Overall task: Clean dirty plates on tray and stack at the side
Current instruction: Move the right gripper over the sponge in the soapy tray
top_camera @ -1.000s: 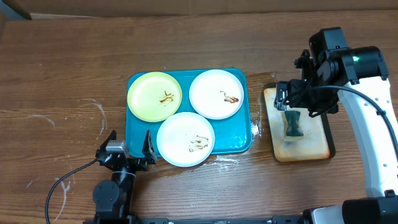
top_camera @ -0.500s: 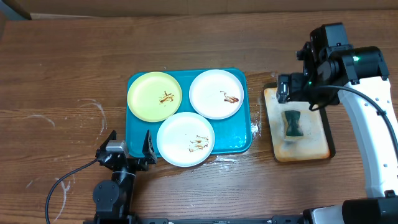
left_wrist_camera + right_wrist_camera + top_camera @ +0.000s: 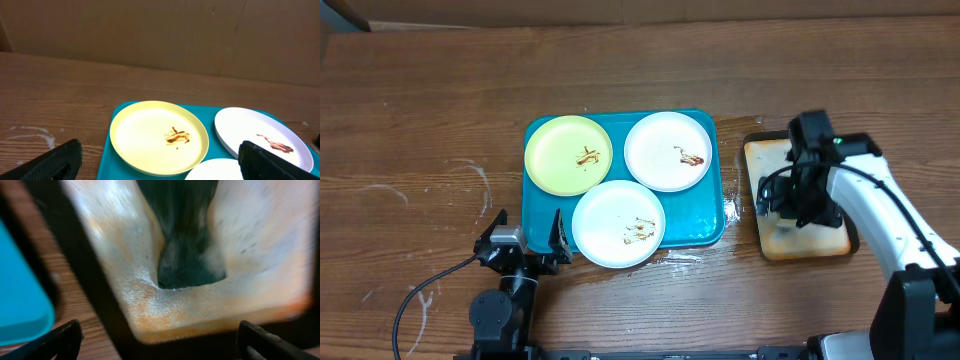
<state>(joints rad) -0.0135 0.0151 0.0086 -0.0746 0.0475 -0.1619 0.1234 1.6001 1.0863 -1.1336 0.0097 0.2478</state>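
Three plates lie on the teal tray: a yellow-green plate at the back left, a white plate at the back right and another white plate in front. All carry brown smears. My left gripper stands open just off the tray's front left corner, holding nothing. Its wrist view shows the yellow-green plate and the back white plate ahead. My right gripper hangs open low over a dark green sponge, not touching it.
The sponge lies on a small black-rimmed tan tray to the right of the teal tray, and the arm hides it from overhead. Water glistens on the wood at the teal tray's front right corner. A brown wall stands behind the table.
My right arm has swung down and forward, from above the tan tray's back edge to low over the sponge. The left arm and the plates have not moved.
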